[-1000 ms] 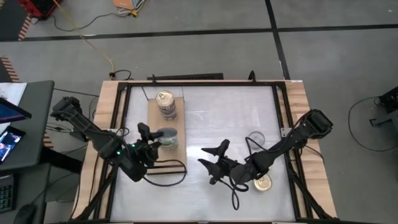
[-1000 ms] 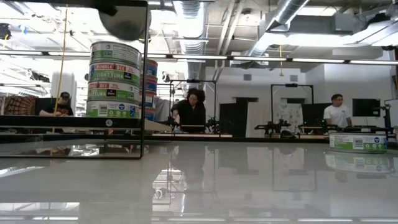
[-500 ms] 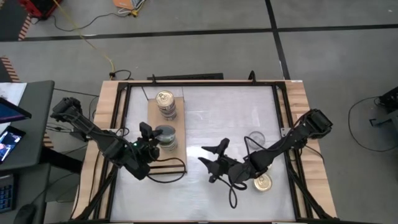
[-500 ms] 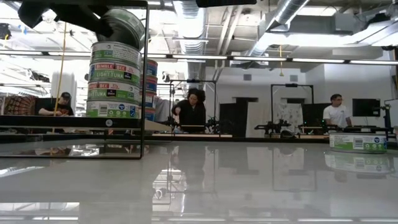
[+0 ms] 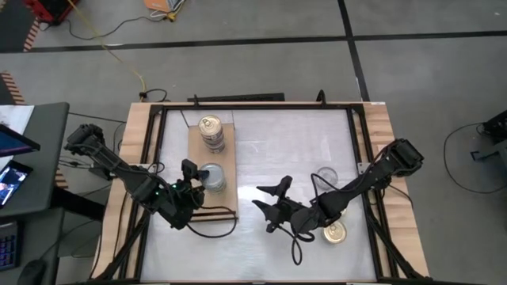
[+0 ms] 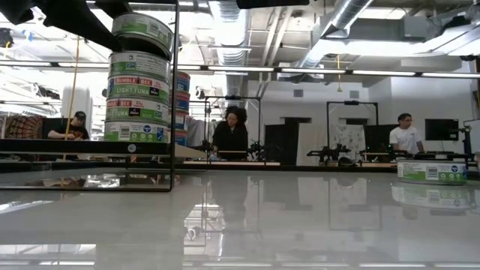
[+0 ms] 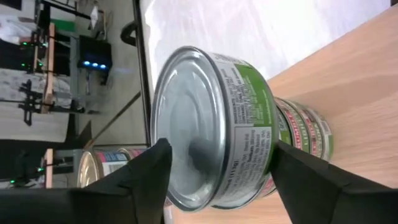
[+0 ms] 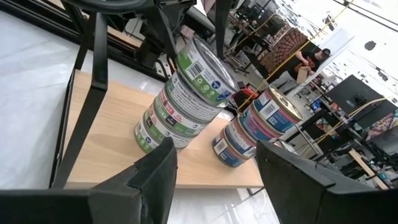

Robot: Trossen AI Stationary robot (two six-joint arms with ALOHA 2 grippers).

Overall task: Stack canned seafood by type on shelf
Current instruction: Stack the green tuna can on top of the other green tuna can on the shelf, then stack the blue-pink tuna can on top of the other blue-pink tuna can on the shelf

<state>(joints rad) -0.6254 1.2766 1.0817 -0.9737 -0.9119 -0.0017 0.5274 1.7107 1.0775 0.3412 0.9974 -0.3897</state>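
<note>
Since the earlier frame, the left gripper (image 5: 192,176), now letting go of a green-label tuna tin (image 6: 141,31), has levelled it over the green stack (image 6: 136,97) on the shelf (image 5: 230,166); the right gripper (image 5: 273,207) waits spread wide, with two tins (image 5: 335,233) left near the table's right edge.

White table (image 5: 269,150) with wooden side rails (image 5: 135,150), black frame around it. Grey floor; yellow cable (image 5: 103,39) trailing across it beyond the table. Dark desk (image 5: 36,158) to one side, a lit screen (image 5: 9,180) on it. Low view: three people (image 6: 231,135) at workbenches in the room behind; ceiling ducts (image 6: 232,19) overhead.
</note>
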